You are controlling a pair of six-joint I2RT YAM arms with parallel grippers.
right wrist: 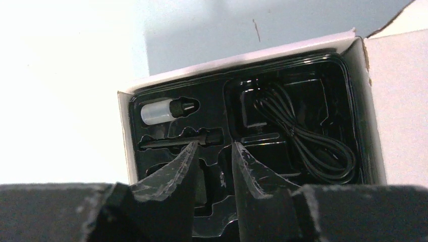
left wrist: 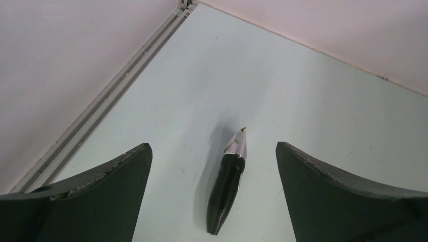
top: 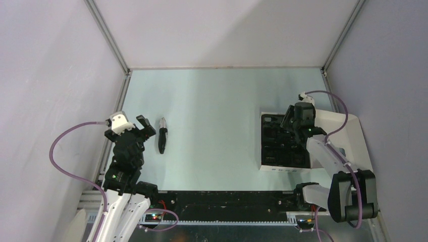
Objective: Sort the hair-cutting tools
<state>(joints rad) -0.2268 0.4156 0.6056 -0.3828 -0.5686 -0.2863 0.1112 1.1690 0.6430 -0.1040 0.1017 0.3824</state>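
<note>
The black clipper body [top: 162,135] with a silvery tip lies on the table at the left, tip pointing away from me. In the left wrist view the clipper body [left wrist: 227,186] lies between and beyond my fingers. My left gripper [top: 145,126] [left wrist: 213,145] is wide open and empty, hovering just left of it. My right gripper [top: 290,127] [right wrist: 214,147] is narrowly open and empty over the box's black insert [top: 277,151]. Its tips hang just above the thin stick-like brush [right wrist: 174,142], which lies in a slot. I cannot make out comb attachments in the dark insert.
The white box [top: 353,132] stands at the right, its rim [right wrist: 227,63] around the insert. A small clear bottle with a black cap [right wrist: 164,112] and a coiled black cable [right wrist: 303,138] lie in the insert. An enclosure wall runs close along the left [left wrist: 101,106].
</note>
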